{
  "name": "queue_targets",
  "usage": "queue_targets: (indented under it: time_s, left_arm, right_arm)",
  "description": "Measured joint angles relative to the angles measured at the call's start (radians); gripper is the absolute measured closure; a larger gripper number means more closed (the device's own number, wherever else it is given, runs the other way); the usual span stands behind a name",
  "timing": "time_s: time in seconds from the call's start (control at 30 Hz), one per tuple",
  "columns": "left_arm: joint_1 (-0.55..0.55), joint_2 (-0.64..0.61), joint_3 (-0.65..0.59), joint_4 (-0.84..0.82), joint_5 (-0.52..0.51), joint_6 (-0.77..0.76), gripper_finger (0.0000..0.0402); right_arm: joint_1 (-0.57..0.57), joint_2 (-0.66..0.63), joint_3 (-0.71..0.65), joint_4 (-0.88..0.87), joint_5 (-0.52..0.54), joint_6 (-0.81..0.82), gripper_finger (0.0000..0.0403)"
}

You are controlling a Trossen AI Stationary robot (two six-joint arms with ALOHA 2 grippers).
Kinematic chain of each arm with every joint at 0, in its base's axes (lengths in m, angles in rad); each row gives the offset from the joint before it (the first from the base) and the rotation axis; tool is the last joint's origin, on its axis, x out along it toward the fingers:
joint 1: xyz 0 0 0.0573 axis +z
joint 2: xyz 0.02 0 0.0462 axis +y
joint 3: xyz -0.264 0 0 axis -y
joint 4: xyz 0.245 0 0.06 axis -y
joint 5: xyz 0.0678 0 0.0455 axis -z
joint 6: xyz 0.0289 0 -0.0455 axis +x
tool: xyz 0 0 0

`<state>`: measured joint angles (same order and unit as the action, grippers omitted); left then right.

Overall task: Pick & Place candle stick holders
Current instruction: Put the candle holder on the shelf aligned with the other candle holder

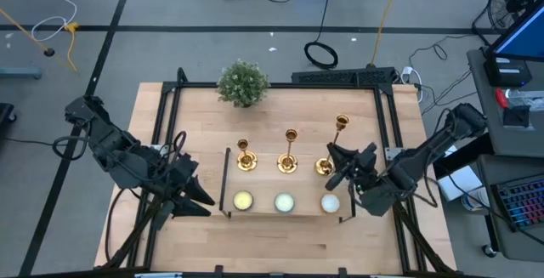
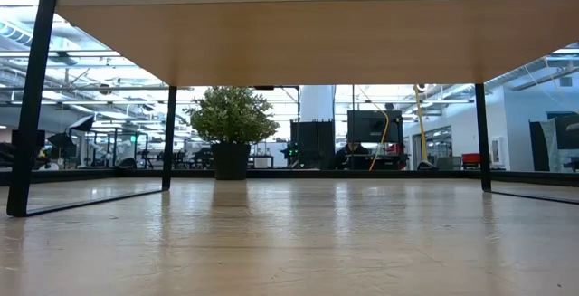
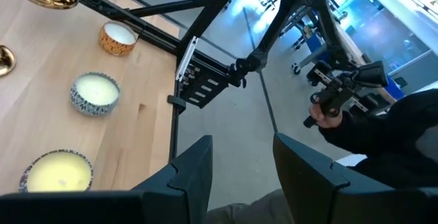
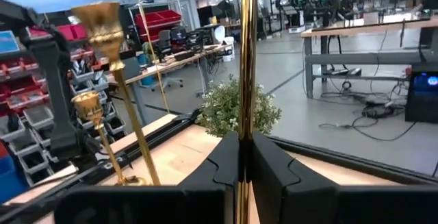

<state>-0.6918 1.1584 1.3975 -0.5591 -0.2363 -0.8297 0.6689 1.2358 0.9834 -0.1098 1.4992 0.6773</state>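
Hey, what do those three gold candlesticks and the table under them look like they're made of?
The candlesticks look like polished metal, probably brass or gold plating: their round bases glint and mirror the light. The right gripper has its jaws shut on the stem of one candlestick. The table looks like pale wood with faint grain and a matte finish, framed in black metal.

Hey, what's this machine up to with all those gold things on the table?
It is moving gold candlesticks. The right hand has closed on the stem of the right candlestick, which stands in a row with the middle candlestick and the left candlestick. Three candles sit in a row in front of them, and a plant stands at the table's far edge. The left hand waits at the left, holding nothing.
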Motion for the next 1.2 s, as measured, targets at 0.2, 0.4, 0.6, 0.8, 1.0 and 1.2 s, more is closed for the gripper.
queue_targets:
  time_s: [0.2,0.4,0.6,0.8,1.0,1.2]
  left_arm:
    - [-0.011,0.000,0.000,0.000,0.000,-0.023,0.0241]
    - [-0.024,0.006,0.000,0.002,0.000,-0.056,0.0241]
    - [-0.029,0.013,-0.001,0.003,-0.005,-0.066,0.0241]
    - [-0.029,0.021,-0.001,0.002,-0.008,-0.072,0.0241]
    - [-0.031,0.032,-0.001,0.002,-0.009,-0.075,0.0241]
    - [-0.031,0.040,-0.001,0.005,-0.008,-0.078,0.0241]
  right_arm:
    - [0.012,0.000,-0.099,0.401,0.066,-0.367,0.0391]
    - [0.019,0.000,-0.145,0.607,0.074,-0.552,0.0391]
    - [0.019,0.001,-0.185,0.606,0.073,-0.489,0.0391]
    - [0.019,0.001,-0.197,0.607,0.073,-0.481,0.0391]
    - [0.019,0.001,-0.197,0.569,0.072,-0.472,0.0391]
    - [0.020,0.003,-0.197,0.495,0.071,-0.407,0.0391]
